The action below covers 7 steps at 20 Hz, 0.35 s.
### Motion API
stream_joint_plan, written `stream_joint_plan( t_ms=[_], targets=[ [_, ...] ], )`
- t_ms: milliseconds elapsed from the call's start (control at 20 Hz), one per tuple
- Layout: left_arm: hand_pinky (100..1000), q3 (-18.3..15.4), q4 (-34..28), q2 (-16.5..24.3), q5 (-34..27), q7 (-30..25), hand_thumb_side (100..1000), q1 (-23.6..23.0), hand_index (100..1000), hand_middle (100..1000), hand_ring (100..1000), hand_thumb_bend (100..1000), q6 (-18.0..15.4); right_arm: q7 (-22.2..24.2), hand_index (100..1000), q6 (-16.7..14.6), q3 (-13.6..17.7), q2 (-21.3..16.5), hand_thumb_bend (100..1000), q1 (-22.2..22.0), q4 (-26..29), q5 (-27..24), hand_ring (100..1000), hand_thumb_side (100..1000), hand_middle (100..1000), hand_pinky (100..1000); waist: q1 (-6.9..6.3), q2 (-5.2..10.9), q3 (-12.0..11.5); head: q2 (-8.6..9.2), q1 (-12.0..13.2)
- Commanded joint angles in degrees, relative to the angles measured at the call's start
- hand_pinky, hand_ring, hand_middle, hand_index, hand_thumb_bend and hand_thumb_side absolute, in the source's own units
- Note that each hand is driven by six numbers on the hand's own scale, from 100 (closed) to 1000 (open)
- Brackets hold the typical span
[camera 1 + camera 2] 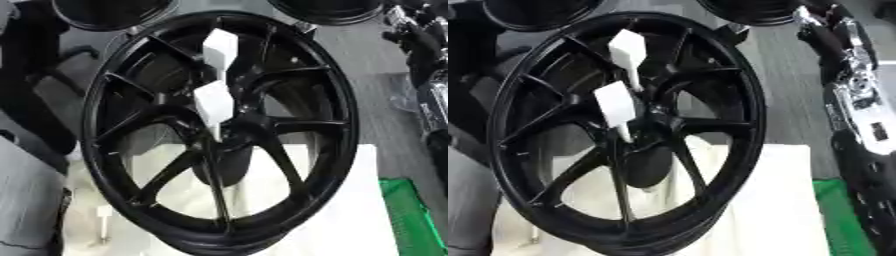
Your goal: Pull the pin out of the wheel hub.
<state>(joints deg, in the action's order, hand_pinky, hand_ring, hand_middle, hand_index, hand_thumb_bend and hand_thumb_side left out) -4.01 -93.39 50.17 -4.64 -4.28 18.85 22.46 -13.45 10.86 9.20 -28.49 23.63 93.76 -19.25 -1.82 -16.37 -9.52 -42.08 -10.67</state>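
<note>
A large black spoked wheel hub (219, 130) lies nearly flat, filling most of the view, its lower rim resting on a white-covered surface (350, 220). Two white blocky pins show against the dark spokes. One pin (213, 102) sits at the wheel's centre, where the spokes meet, with a thin stem pointing down toward 6 o'clock. A second white pin (220, 46) sits above it, toward 12 o'clock from the centre, near the upper rim. Their long axes run roughly from 12 to 6 o'clock, leaning slightly.

The robot's right arm (855, 95), black with silver joints, comes down the right edge, at about 3 o'clock from the centre pin and well apart from the wheel. Its hand cannot be made out, so I cannot tell whether the fingers are spread or curled, and it holds nothing that can be seen. The left hand does not show.

Judging from this, the right arm is the nearer one and would need to reach toward 9 o'clock to get to the centre pin.

A green patch (411, 215) lies at the lower right.
</note>
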Motion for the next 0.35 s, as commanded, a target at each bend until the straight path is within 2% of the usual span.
stream_joint_plan(
  t_ms=[50,150,200,350],
  targets=[
    [739,-1.2,-3.2,-1.2,-6.2,8.7,638,1.5,744,677,734,391,-1.5,-0.1,846,-0.1,0.6,-1.2,296,0.8,0.8,-0.4,855,370,826,836,-0.05,0.83,0.0,0.75,-0.3],
    [717,-1.1,-4.6,-4.5,-10.4,15.4,646,3.0,731,669,716,338,-3.7,-0.1,846,0.0,0.5,-1.1,296,0.8,0.7,-0.5,854,370,826,836,0.03,0.92,0.1,0.72,-0.2],
    [715,-1.0,-4.9,-6.4,-12.6,18.9,657,3.9,763,700,732,332,-5.1,-0.1,846,0.0,0.5,-1.0,295,0.8,0.8,-0.5,854,369,826,836,0.09,0.96,0.1,0.74,0.0],
    [723,0.4,-4.4,-11.0,-20.2,30.9,680,5.9,802,753,756,358,-10.0,-0.1,846,0.0,0.4,-0.7,293,1.1,0.9,-0.6,854,368,826,836,0.24,1.02,0.5,0.93,0.5]
  ],
)
